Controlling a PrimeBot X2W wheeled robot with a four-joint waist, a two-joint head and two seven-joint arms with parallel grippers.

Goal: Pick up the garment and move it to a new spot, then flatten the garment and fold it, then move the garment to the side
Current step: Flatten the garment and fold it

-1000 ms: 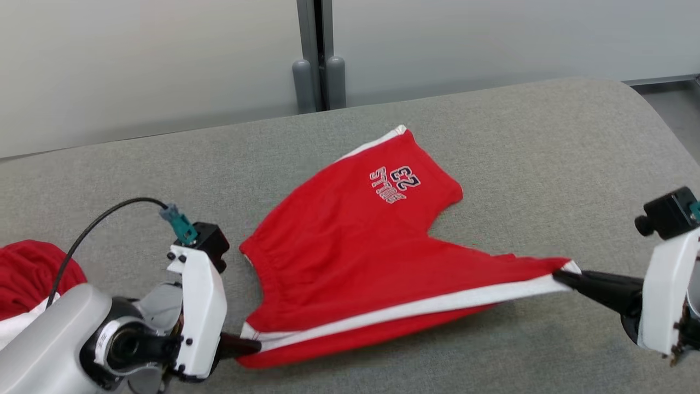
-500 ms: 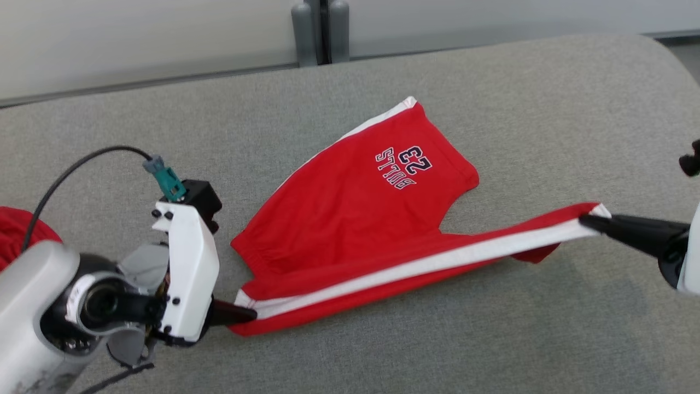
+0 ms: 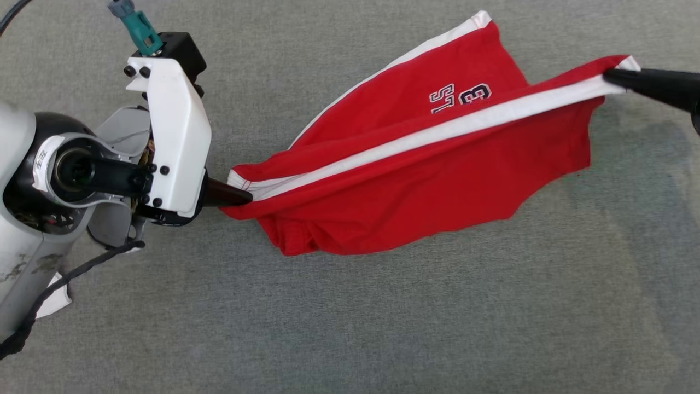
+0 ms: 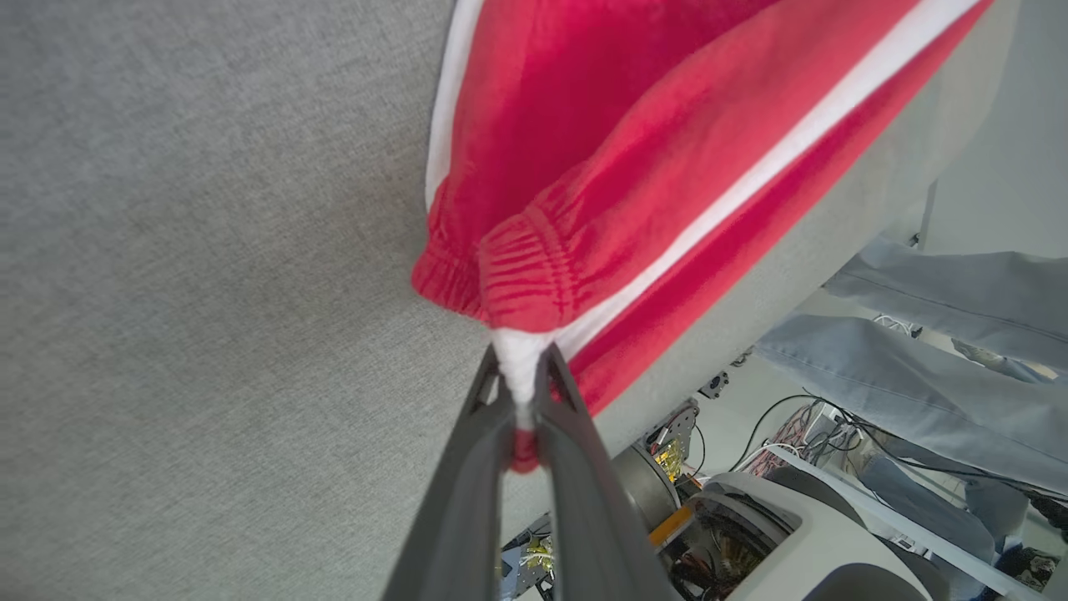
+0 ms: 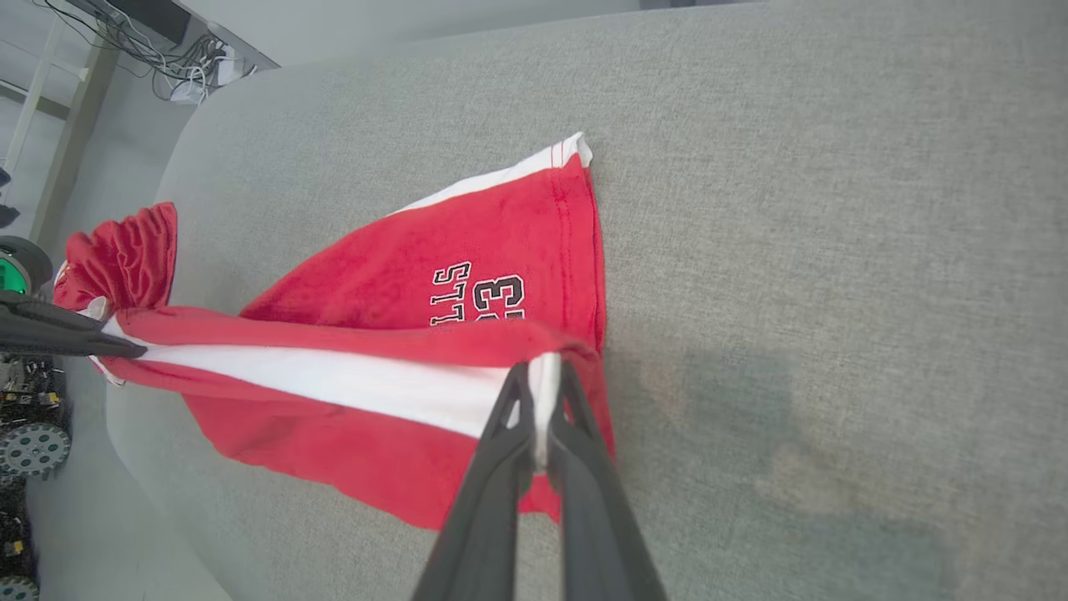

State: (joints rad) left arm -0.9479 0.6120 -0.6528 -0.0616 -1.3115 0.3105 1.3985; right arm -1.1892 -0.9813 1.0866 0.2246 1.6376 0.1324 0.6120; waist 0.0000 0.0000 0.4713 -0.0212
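Light and limp, the shorts sag between the left gripper, clenched on the stripe at the waistband, and the right gripper, clenched on its far end.

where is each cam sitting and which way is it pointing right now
Head view: on the head, facing steeply down at the table and shorts; left arm, left fingers and right fingers show.
Left wrist view: on the left wrist, looking along the left fingers at the pinched waistband corner.
Right wrist view: on the right wrist, looking along the right fingers at the pinched leg hem.
Shared: right wrist and head views both show the left fingers and the number.
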